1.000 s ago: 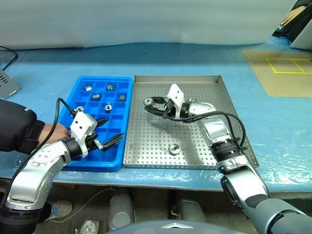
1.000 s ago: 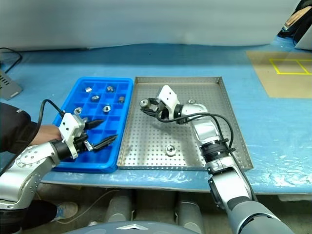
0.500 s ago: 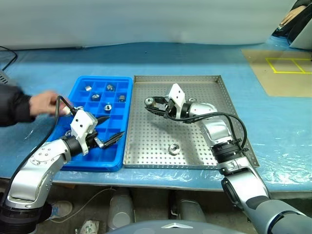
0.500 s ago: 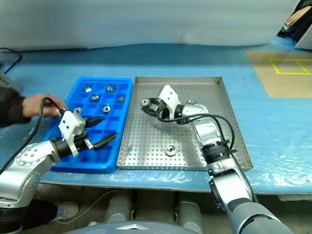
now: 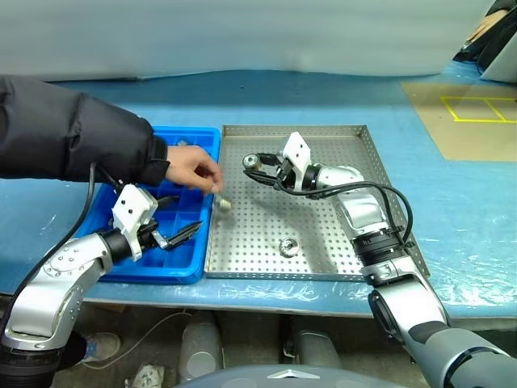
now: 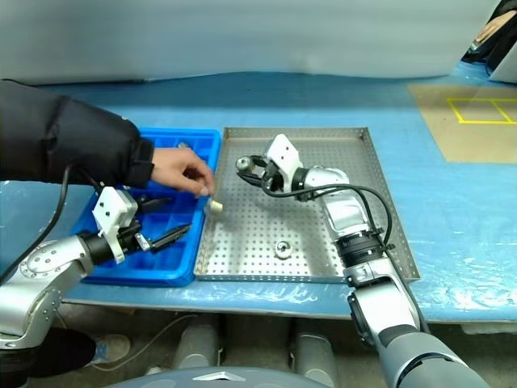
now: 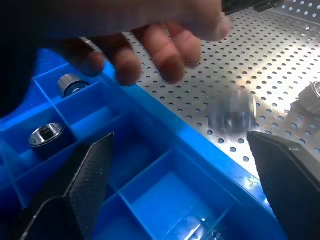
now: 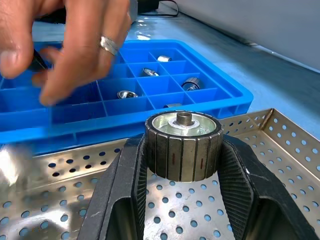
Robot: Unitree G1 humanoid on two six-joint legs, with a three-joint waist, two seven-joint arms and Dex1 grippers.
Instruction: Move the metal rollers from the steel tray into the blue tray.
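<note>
Blue-covered table [image 5: 452, 210]: right hand [image 5: 252, 162] is clamped on a roller [image 8: 183, 145], axis upright, above the steel tray [image 5: 355, 242]; blue tray [image 5: 174, 267] lies leftward (left hand [image 5: 179, 218], agape, sits nearer it).

1. a person's hand [image 5: 191, 170] and dark sleeve [image 5: 73, 129] reach over the blue tray [image 5: 191, 271], blocking the way into its far compartments.
2. the left gripper [image 5: 179, 218] hangs over the blue tray's near cells, fingers spread.
3. the steel tray [image 5: 323, 242] has bare floor near its front, except one roller [image 5: 286, 246].
4. the right gripper [image 5: 252, 166] with its held roller [image 8: 183, 145] occupies the steel tray's far middle.
</note>
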